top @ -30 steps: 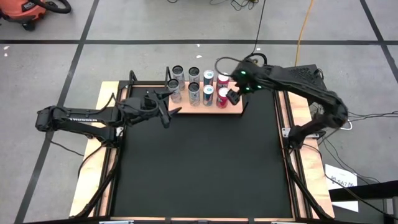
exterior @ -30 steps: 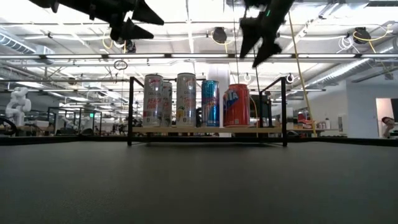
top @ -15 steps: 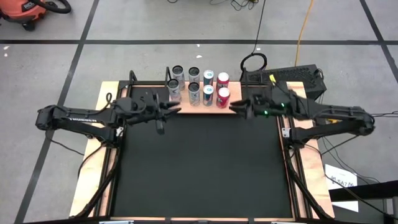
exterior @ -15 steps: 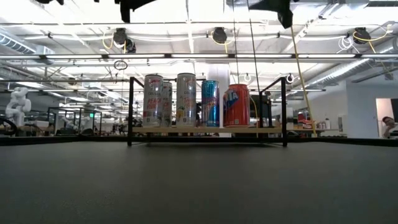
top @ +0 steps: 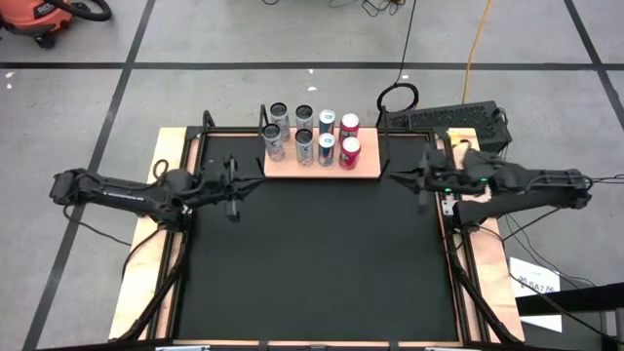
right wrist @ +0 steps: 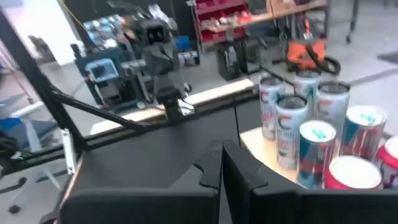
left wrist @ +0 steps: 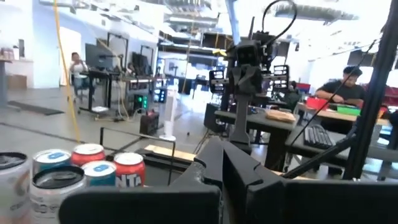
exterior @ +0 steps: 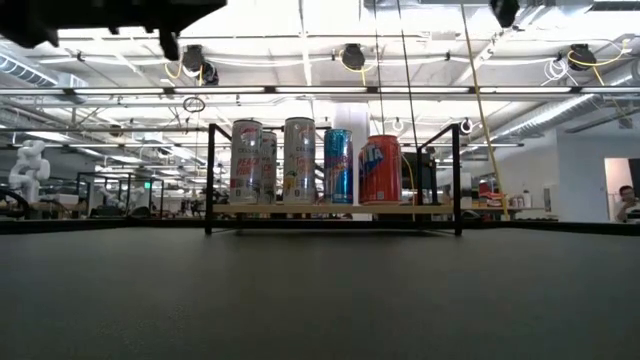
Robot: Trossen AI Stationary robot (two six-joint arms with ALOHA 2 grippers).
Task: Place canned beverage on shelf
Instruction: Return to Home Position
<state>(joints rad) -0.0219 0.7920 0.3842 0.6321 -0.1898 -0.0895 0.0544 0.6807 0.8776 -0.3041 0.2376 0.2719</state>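
Eight cans [top: 304, 144] stood on the shelf [top: 367, 168] at the desk's [top: 312, 263] far edge, in two rows of four, with your two red soda cans [top: 349, 151] at its right end. Your left arm [top: 146, 193] reached in from the desk's left side, your right arm [top: 507, 180] from the right side. The left jaws and the right jaws were both pressed together, empty.

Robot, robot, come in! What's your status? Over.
Left pincer shut, empty, left of shelf. Right pincer shut, empty, right of it. Eight cans upright on shelf. Nothing in the way.
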